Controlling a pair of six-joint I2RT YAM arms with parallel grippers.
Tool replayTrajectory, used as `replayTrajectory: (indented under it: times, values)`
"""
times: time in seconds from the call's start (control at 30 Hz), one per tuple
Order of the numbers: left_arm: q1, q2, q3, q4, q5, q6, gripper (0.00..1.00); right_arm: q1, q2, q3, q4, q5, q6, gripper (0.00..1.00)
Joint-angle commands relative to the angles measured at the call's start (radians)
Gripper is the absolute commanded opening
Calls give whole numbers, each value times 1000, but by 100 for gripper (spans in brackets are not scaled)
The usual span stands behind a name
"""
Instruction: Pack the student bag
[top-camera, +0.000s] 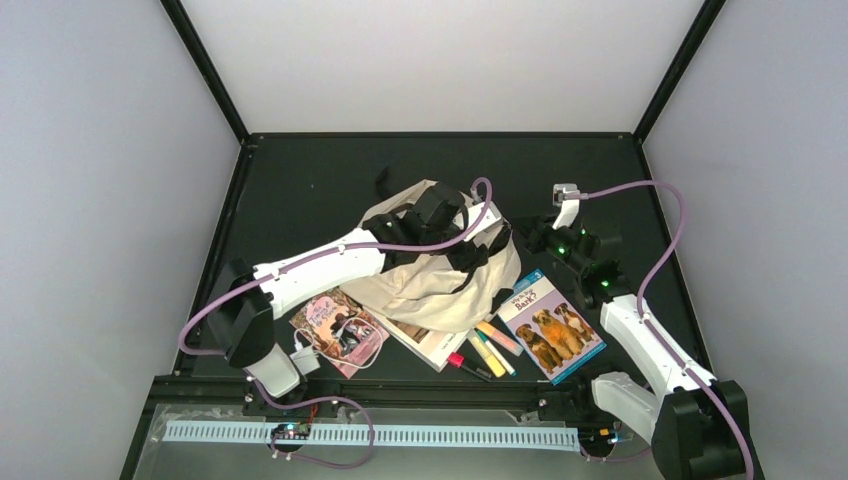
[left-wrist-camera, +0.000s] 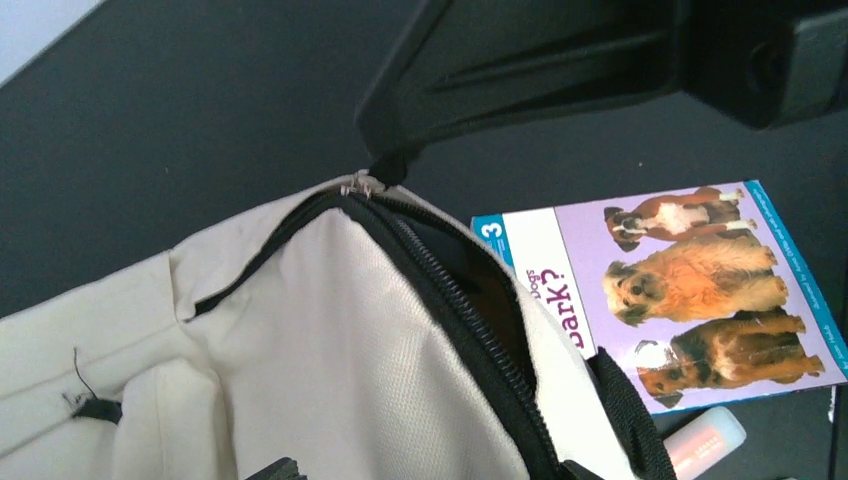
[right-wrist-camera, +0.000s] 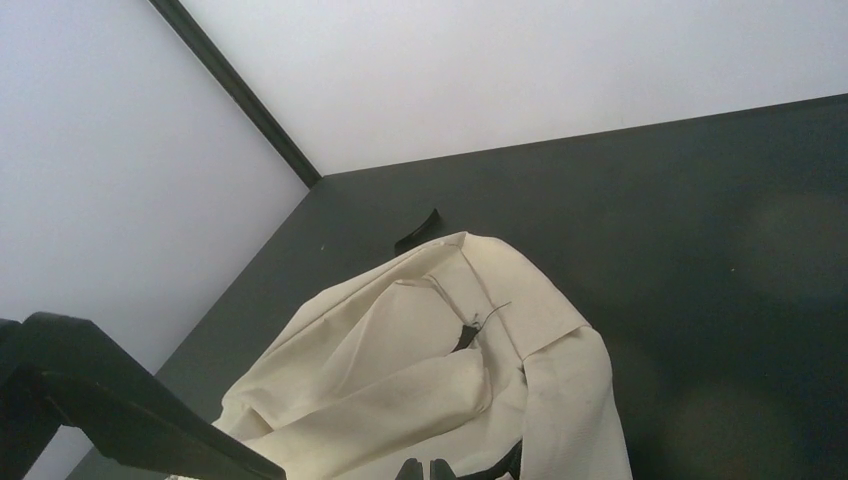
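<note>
Opening the bag: the student bag (top-camera: 430, 285) lies slumped at the middle of the table (top-camera: 300, 180), with nothing packed in it as far as the views show. The right gripper (top-camera: 518, 236), its jaws pressed together, pinches the bag's right-hand edge at the end of the zipper (left-wrist-camera: 450, 290). The cloth rises to a peak at the metal zip pull (left-wrist-camera: 358, 185). Whether the pinch is on the pull itself or on the fabric just beside it is hard to tell from these angles. The left gripper (top-camera: 470, 250) hovers over the top of the bag among its black straps, and its jaws stand open.

The zipper is parted enough to show a dark slit of interior. The step in hand appears to be opening the mouth, not loading. Waiting toward the near edge of the table are a dog book (top-camera: 552, 325) beside the bag's right side, a handful of markers (top-camera: 490, 350), a white book (top-camera: 425, 342) partly under the bag, and a pink book (top-camera: 335, 328) to the left.

The next move likely calls for the left gripper to take the opposite lip and spread the opening while the right holds its corner up. The soft cloth sags shut unless both sides are held.
</note>
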Motion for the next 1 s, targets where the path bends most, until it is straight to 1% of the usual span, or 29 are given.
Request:
replayTrajectory:
  times: [0.0,0.1,0.2,0.3,0.37,0.47,0.6,0.63,0.67,0.7,0.73,0.77,0.8,0.9,0.97]
  values:
    - [7,-42,50,70,28,58,68,8,-8,0,36,-27,-5,1]
    - [21,-2,85,34,-32,59,66,8,-9,0,41,-27,-3,1]
    - [22,12,40,32,-55,84,64,7,-16,3,37,-26,-5,1]
    - [-1,-2,-14,55,-20,98,69,7,-23,2,26,-20,-12,1]
    - [-6,-2,-32,65,-30,99,71,7,-23,1,29,-22,-9,1]
    - [-6,7,-63,83,-65,123,73,8,-22,3,32,-26,-7,1]
    - [-31,-3,-103,96,-21,158,73,8,-26,6,25,-21,-13,1]
    - [-39,-9,-115,104,-19,173,68,8,-26,6,22,-20,-15,1]
    - [-44,-16,-124,114,-17,188,58,8,-26,5,22,-18,-18,1]
    - [-46,-22,-127,121,-16,199,40,7,-24,4,22,-17,-17,1]
    - [-46,-28,-124,123,-23,212,20,7,-23,3,25,-14,-14,1]
    - [-46,-35,-115,120,-36,228,4,6,-21,1,30,-9,-13,1]
    - [-45,-43,-98,110,-50,249,2,5,-21,2,33,0,-13,1]
    - [-40,-91,-48,68,-61,368,2,-2,-12,20,54,27,-16,1]
    - [-37,-124,-6,6,-59,464,2,-17,10,45,91,38,-15,1]
